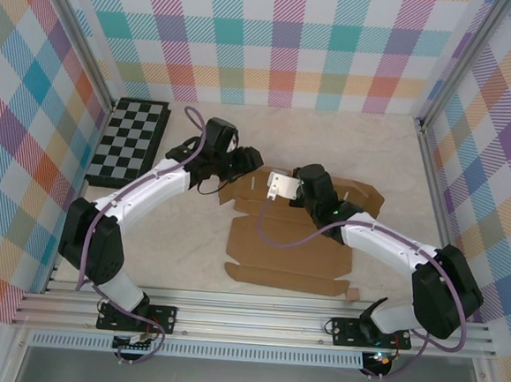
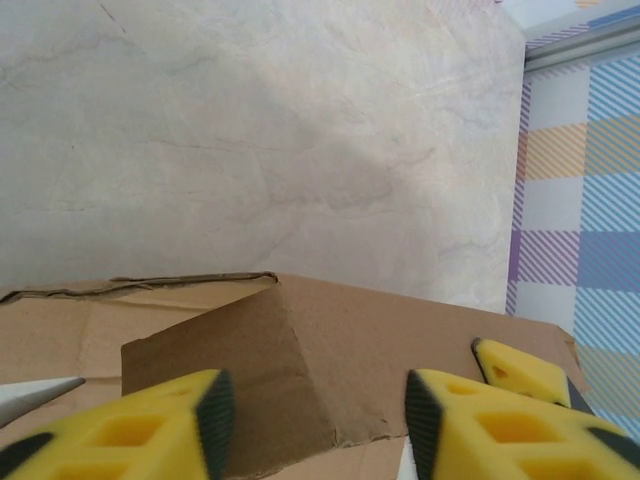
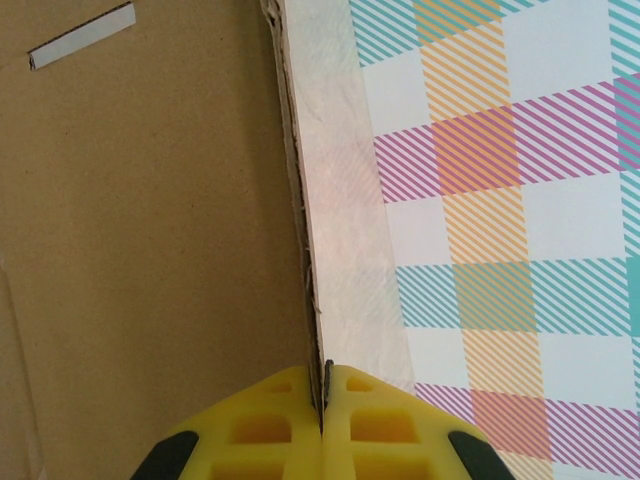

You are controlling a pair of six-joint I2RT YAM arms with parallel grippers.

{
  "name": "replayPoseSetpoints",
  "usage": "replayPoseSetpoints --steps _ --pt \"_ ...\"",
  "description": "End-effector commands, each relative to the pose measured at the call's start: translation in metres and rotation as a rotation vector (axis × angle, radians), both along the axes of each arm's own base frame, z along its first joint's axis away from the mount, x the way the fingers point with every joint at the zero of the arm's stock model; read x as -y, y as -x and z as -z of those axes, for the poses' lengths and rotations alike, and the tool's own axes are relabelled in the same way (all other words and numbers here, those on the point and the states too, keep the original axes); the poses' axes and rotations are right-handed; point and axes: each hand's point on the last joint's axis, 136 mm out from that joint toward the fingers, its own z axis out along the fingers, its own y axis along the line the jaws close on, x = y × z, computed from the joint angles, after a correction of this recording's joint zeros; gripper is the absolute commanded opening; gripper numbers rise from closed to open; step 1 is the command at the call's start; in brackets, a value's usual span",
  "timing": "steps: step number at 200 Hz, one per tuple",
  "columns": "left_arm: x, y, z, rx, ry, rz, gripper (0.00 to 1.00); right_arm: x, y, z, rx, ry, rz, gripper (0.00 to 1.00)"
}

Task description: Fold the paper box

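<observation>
The paper box [image 1: 291, 247] is a flat die-cut sheet of plain brown cardboard at the middle of the pale, marble-patterned table [image 1: 184, 252]. Its longer side runs roughly from 9 to 3 o'clock in the overhead view, and the far edge is cut into tabs and slots. I have both arms reaching to that far edge, the left at the sheet's 11 o'clock corner and the right near its 12 o'clock. The right claw [image 3: 325, 400] has its yellow fingers pressed together on the thin edge of a panel. The edge runs straight away from the claw towards 12 o'clock in its own camera, showing a fibrous cut line, a matte brown face and one narrow slot [image 3: 80, 45]. The left claw [image 2: 310, 410] has its fingers apart. A small flap [image 2: 290, 370], creased and standing partly up from the sheet, lies at 12 o'clock just ahead of the gap. I cannot tell whether the dark pads [image 2: 215, 410] touch it. I judge the left arm the nearer one to this flap, so the next fold depends on that alignment. The cardboard looks stiff but easily creased. A black-and-grey chessboard [image 1: 131, 141] lies at 10 o'clock, well apart.
</observation>
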Motion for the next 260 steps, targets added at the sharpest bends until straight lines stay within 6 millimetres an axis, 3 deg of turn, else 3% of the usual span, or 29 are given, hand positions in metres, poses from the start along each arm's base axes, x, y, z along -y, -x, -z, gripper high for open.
replayPoseSetpoints --steps 1,61,98,123,140,156,177,215,241,260 --pt "0.008 0.005 -0.001 0.003 0.04 0.012 0.43 -0.003 0.003 -0.008 0.035 -0.032 0.006 0.0" --pt "0.006 0.021 0.029 -0.037 0.001 0.011 0.32 -0.002 0.006 0.003 0.106 0.009 0.028 0.0" --pt "-0.003 0.018 0.033 -0.02 -0.037 -0.027 0.29 -0.004 0.008 0.014 0.147 0.064 0.017 0.0" --pt "-0.005 0.016 0.028 -0.016 -0.057 -0.021 0.34 -0.003 0.006 0.023 0.141 0.095 0.017 0.0" --pt "-0.008 0.017 0.012 0.017 -0.078 0.01 0.39 -0.003 0.007 0.027 0.138 0.101 0.02 0.0" --pt "-0.015 0.025 -0.003 0.045 -0.101 0.046 0.44 -0.002 0.007 0.029 0.136 0.104 0.019 0.0" --pt "-0.027 0.042 -0.006 0.038 -0.133 0.096 0.44 -0.002 0.008 0.032 0.129 0.112 0.017 0.0" --pt "-0.038 0.082 0.03 0.103 -0.064 0.164 0.4 -0.001 0.009 0.032 0.125 0.106 0.017 0.0" --pt "-0.068 0.087 0.047 0.231 -0.141 0.096 0.37 -0.002 0.009 0.032 0.117 0.105 0.014 0.0" --pt "-0.066 0.081 0.056 0.201 -0.102 0.095 0.38 -0.002 0.01 0.033 0.111 0.1 0.015 0.0"
